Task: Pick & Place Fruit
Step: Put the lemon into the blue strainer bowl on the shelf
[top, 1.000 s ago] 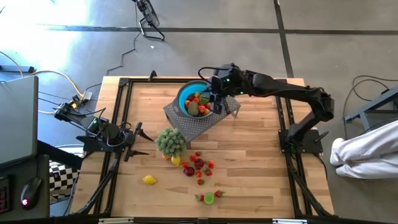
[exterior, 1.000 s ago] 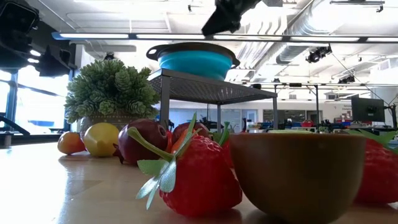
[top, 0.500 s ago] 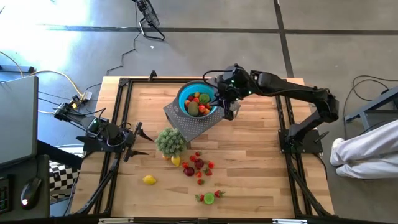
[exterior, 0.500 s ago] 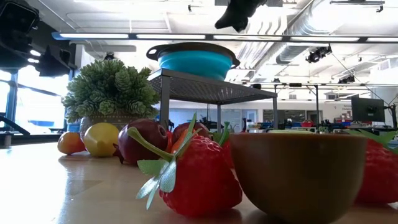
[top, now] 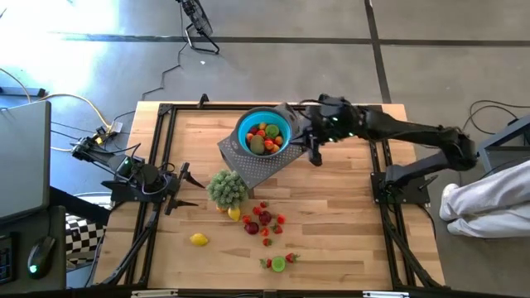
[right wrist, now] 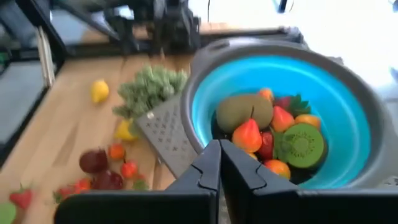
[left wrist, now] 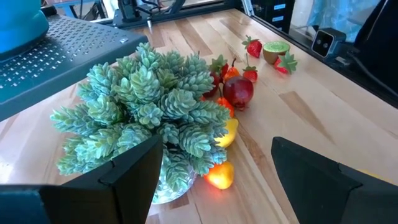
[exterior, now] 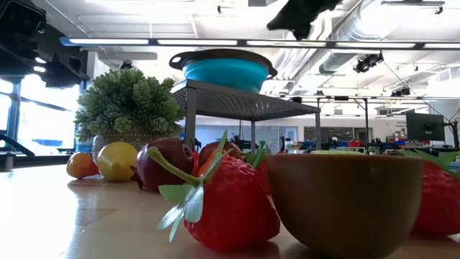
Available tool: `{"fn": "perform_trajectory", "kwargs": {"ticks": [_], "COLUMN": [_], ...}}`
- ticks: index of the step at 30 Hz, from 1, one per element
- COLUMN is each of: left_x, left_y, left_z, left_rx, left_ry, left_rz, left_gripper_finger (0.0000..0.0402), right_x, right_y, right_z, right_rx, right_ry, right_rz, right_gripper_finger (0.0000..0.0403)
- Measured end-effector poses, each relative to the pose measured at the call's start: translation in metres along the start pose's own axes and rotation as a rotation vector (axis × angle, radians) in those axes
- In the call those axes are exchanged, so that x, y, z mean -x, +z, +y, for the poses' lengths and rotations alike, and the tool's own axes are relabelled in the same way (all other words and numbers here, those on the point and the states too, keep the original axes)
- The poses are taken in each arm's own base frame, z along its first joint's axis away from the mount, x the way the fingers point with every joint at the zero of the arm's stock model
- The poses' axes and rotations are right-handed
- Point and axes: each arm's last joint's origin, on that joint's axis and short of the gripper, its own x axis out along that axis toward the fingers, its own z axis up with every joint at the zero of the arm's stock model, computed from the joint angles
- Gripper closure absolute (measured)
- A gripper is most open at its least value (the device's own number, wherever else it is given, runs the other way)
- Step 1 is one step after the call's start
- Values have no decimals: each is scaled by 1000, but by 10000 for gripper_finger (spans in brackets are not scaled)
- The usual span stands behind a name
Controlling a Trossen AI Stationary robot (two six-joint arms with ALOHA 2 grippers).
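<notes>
The blue bowl (top: pixel 263 132) stands on a grey perforated stand (top: pixel 258 168) and holds several fruit (right wrist: pixel 268 129): red, orange, brownish green and a lime-green half. More fruit lies loose on the table: a lemon (top: pixel 199 239), a red cluster (top: pixel 262 220), and a kiwi half with strawberries (top: pixel 279 263). My right gripper (top: pixel 313 155) hangs shut and empty just right of the bowl, above the stand's right edge; its fingers (right wrist: pixel 219 155) point toward the bowl. My left gripper (top: pixel 188 186) waits open at the table's left, facing the potted plant (left wrist: pixel 149 106).
A green potted plant (top: pixel 226 187) stands between the stand and the loose fruit. Black frame rails (top: pixel 157 149) run along the table's left and right sides. In the low view a strawberry (exterior: pixel 230 208) and a brownish-green half (exterior: pixel 345 201) sit close to the camera.
My right gripper has drawn back from above the bowl's right rim toward the table's right edge, staying at about the same height. The bowl, the stand and the loose fruit have stayed where they were.
</notes>
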Motion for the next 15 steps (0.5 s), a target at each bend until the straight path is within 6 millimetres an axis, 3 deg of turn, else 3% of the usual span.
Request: {"fn": "perform_trajectory", "kwargs": {"ticks": [7, 15], "left_x": [0, 0], "left_y": [1, 1], "left_z": [0, 0], "left_rx": [96, 298], "left_ry": [0, -1], "left_rz": [-13, -12], "left_gripper_finger": [107, 107], "right_x": [22, 21], "right_y": [-33, -77], "right_z": [21, 48], "right_rx": [-74, -117], "right_ry": [11, 44], "right_rz": [-175, -278], "right_gripper_finger": [401, 401]}}
